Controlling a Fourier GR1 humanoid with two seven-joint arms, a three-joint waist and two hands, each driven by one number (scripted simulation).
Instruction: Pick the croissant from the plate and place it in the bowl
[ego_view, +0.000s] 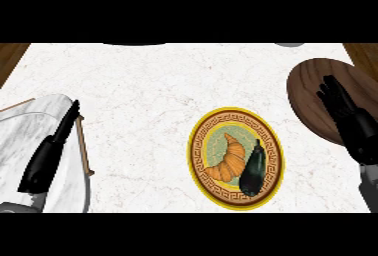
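Croissant (230, 161) lies on the plate (203, 150) (no writing) beside an eggplant (253, 170).

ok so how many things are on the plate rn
2: the croissant lies at the middle of the plate, and a dark eggplant lies right of it. Nothing looks hidden.

Wooden bowl (325, 95) partly behind right hand (345, 112)

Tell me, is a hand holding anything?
No. The croissant lies on the plate, and both the left hand and the right hand hold nothing.
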